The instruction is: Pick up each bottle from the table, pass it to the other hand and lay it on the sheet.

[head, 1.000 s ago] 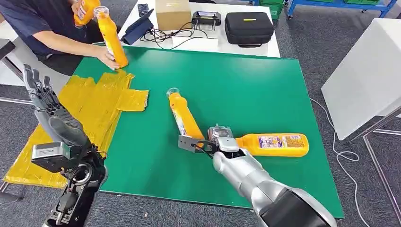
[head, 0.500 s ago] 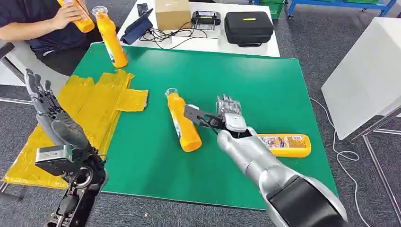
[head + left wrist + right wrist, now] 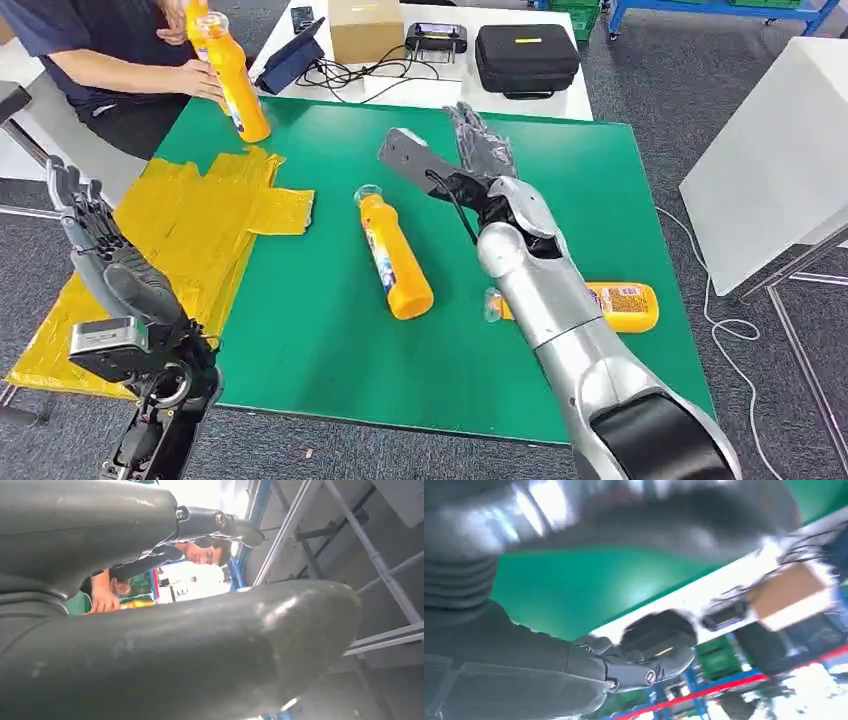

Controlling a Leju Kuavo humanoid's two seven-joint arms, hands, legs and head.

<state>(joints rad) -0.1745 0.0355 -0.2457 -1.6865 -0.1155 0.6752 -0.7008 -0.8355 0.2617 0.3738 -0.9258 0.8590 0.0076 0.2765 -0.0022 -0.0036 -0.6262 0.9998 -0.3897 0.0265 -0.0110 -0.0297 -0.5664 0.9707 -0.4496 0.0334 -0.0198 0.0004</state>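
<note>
An orange bottle [image 3: 393, 256] lies on the green mat [image 3: 560, 190], cap toward the far side. A second orange bottle [image 3: 622, 306] lies to its right, its neck end crossed by my right forearm. My right hand [image 3: 478, 150] is raised above the far middle of the mat, fingers apart, holding nothing. My left hand [image 3: 88, 222] is lifted at the left beside the yellow sheet [image 3: 190, 225], fingers straight, empty. A third bottle [image 3: 236, 82] stands upright at the mat's far left corner, with a person's hand [image 3: 203, 80] on it.
The person [image 3: 100, 50] sits at the back left and holds another orange bottle [image 3: 195, 14]. Behind the mat a white table carries a black case [image 3: 527, 58], a cardboard box [image 3: 365, 28], a tablet [image 3: 295, 55] and cables. A white box [image 3: 780, 150] stands to the right.
My right hand has risen from the mat between the two lying bottles and swung toward the far side. The middle bottle shifted slightly. The person's hand came back onto the upright bottle.
</note>
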